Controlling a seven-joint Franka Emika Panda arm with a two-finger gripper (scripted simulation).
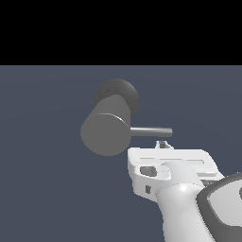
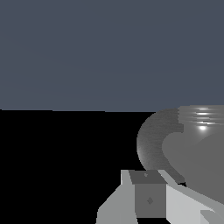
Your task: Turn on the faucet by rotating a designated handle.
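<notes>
Exterior view: faucet point(image 1: 105, 130) mid-scene on the blue floor point(image 1: 42, 179), its flat end facing the camera. Handle point(image 1: 151, 131) lies horizontal, pointing to the view's right. Gripper point(image 1: 162, 143) just beneath its tip; jaw opening cannot be told, nothing visibly held.

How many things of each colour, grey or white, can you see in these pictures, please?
Grey: 2, the faucet and its handle.
White: 1, the robot arm with its gripper.
Total: 3.
</notes>
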